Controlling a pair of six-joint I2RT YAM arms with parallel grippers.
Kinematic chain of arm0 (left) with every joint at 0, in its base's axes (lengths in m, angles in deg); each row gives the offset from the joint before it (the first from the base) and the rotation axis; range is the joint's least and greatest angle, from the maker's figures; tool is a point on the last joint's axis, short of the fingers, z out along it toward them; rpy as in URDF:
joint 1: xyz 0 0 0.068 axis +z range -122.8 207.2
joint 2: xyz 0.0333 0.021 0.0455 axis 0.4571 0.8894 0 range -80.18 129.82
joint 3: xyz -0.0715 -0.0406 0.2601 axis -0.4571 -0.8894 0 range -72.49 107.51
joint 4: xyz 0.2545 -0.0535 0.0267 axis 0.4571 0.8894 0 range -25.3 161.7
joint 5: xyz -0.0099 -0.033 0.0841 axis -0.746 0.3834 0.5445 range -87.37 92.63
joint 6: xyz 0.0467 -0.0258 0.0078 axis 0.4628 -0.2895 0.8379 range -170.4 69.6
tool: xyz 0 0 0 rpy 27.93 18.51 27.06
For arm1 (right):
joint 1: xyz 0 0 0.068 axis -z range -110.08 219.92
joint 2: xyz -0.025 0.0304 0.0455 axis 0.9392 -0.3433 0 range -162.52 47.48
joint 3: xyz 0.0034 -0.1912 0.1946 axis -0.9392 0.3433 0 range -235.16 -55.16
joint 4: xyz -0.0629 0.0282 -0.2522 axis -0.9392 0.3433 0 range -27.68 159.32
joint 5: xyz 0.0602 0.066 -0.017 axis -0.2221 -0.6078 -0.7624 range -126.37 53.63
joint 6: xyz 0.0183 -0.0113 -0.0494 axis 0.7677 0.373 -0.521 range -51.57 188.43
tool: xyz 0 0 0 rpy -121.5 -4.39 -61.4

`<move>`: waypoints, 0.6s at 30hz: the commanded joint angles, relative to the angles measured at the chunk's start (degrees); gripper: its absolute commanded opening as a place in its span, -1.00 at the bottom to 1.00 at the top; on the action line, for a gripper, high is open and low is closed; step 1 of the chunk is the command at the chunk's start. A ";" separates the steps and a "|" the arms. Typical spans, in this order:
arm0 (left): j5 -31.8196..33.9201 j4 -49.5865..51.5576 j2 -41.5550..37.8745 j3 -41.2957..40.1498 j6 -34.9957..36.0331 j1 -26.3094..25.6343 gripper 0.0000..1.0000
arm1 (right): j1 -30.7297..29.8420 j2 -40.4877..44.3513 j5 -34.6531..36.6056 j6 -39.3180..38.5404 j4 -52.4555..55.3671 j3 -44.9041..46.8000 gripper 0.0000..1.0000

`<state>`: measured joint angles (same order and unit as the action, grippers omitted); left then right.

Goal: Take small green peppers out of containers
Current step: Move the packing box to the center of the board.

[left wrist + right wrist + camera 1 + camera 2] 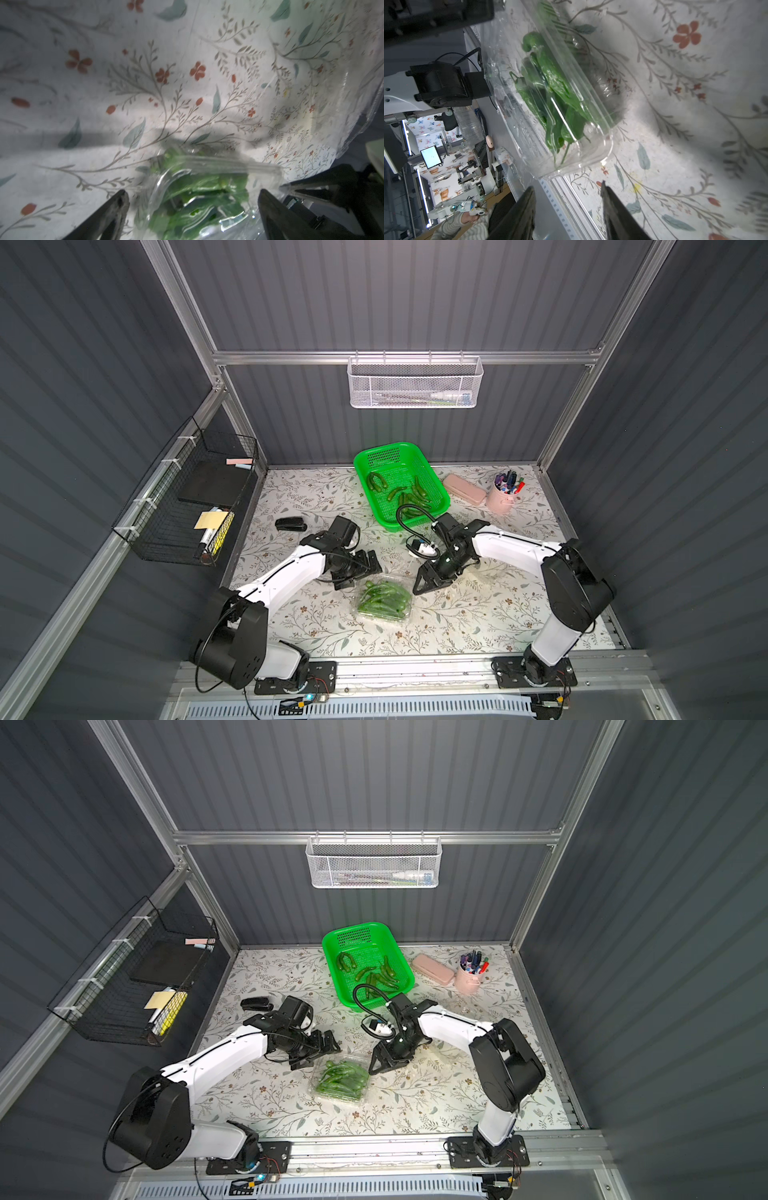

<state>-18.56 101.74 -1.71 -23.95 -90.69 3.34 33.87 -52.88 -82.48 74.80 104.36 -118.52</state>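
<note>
We saw the left gripper (192, 193) released wide at the clear container's (402, 617) corner. The right gripper (566, 187) was parted and empty, just beside it. Small green peppers (380, 598) lay inside the container, more in the green basket (384, 455).

Both top views give you even overhead light on the mat (457, 614), with wide-angle stretch toward the edges. Your left wrist view is dim and smeared, the pack (197, 197) out of focus. Your right wrist view shows glare on it and broad shadows.
</note>
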 commanded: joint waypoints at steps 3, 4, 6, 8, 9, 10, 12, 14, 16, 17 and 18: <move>-10.15 -5.57 -2.43 -4.07 0.28 -0.12 0.98 | 0.00 -2.11 -5.25 -3.40 2.56 -2.42 0.06; -11.57 -7.04 -1.71 -4.38 0.36 -0.35 0.98 | -0.01 -2.54 -5.63 -3.57 2.29 -2.83 0.06; -12.74 -8.93 0.04 -4.13 1.56 -0.49 0.98 | 0.00 -3.94 -5.84 -4.59 2.52 -4.72 0.06; -12.65 -9.13 2.47 -2.23 3.34 -0.49 0.98 | 0.01 -5.32 -5.09 -4.11 2.04 -7.12 0.06; -12.65 -9.25 3.87 -0.84 4.04 -0.49 0.98 | -0.02 -6.21 -4.90 -4.08 2.04 -8.62 0.05; -12.65 -9.43 5.02 0.47 4.63 -0.49 0.98 | -0.02 -6.93 -4.19 -4.15 2.28 -10.01 0.05; -12.26 -9.83 8.04 3.73 5.62 -0.49 0.98 | 0.32 -8.61 -0.87 -3.98 3.36 -13.72 0.05; -12.12 -10.66 11.04 6.90 6.47 -0.49 0.98 | 1.16 -10.04 1.15 -3.44 3.70 -16.58 0.05; -11.57 -9.61 14.51 10.73 7.97 -0.49 0.98 | 2.59 -11.44 3.43 -2.60 4.55 -18.80 0.06; -11.00 -9.04 16.44 12.74 8.63 -0.49 0.98 | 3.67 -12.09 4.66 -1.87 4.83 -19.47 0.06; -10.04 -8.43 18.45 15.04 8.94 -0.49 0.98 | 4.93 -12.34 5.55 -0.82 4.89 -19.44 0.07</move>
<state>-26.56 95.47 13.24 -14.64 -85.03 3.45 37.28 -63.87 -78.06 73.31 109.48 -136.02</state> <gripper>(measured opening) 0.990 0.532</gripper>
